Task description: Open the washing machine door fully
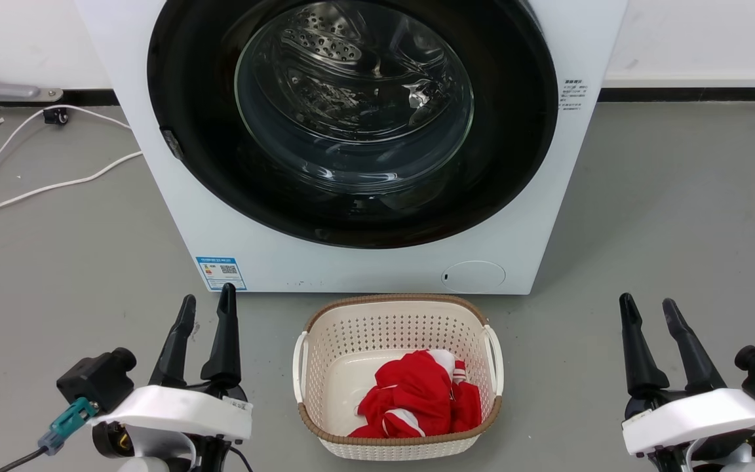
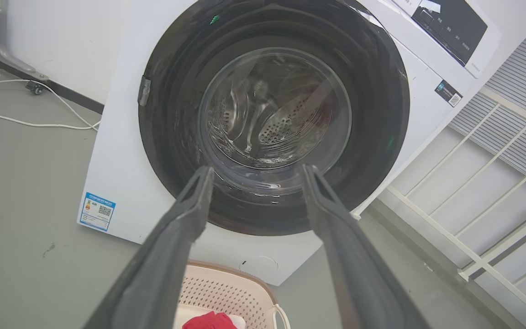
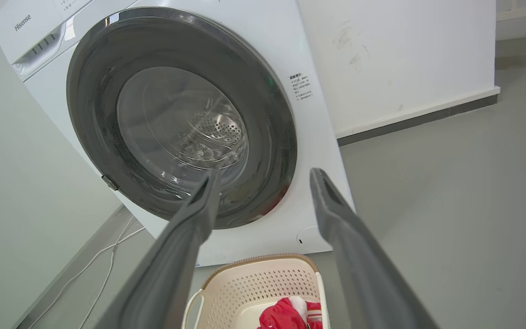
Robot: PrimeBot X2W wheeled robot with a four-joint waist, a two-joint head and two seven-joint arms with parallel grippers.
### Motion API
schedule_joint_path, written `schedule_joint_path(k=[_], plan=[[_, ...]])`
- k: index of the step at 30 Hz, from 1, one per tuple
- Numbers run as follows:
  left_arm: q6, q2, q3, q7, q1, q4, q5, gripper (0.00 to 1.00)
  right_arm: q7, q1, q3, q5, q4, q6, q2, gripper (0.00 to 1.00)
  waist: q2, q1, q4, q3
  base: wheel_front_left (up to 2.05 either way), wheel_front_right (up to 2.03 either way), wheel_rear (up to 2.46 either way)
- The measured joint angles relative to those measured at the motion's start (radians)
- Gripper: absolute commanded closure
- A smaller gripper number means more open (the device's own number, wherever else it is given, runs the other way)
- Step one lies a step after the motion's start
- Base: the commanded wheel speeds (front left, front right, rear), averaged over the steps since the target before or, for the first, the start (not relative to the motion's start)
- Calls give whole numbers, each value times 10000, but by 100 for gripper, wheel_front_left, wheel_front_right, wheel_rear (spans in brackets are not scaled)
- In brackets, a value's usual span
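Washing machine door (image 1: 194,131), round, glossy black with a clear glass bowl, is sitting shut, flush in the front of the white washing machine (image 1: 272,259) straight ahead. From the left, a white cable (image 1: 37,190) is trailing over the grey floor. The left gripper (image 1: 207,295) is hovering low, fingers parted, gripping nothing. A blue label sticker (image 1: 221,273) with a QR code is showing at the machine's lower corner, its text too small to read. A cream basket (image 1: 397,303) holding red cloth (image 1: 417,400) is standing before the machine. The right gripper (image 1: 647,300) is hovering spread and empty. Hisense lettering (image 3: 22,23) is showing on the top panel.
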State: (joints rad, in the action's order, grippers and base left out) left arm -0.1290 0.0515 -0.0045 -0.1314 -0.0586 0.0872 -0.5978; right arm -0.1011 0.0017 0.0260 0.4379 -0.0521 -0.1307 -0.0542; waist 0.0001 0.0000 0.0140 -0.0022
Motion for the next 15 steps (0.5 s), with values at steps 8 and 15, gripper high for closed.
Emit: schedule_joint_path(k=[8, 15], plan=[[-2, 6, -113, -221, 34, -56, 1016, 0, -75, 4, -23, -1030, 2, -2, 0, 0, 0, 0, 31, 12, 0, 0, 0], [4, 10, -205, -387, 35, -82, 1827, 0, -134, 4, -25, -1820, 4, -2, 2, 0, 0, 1, 61, 22, 0, 0, 0]])
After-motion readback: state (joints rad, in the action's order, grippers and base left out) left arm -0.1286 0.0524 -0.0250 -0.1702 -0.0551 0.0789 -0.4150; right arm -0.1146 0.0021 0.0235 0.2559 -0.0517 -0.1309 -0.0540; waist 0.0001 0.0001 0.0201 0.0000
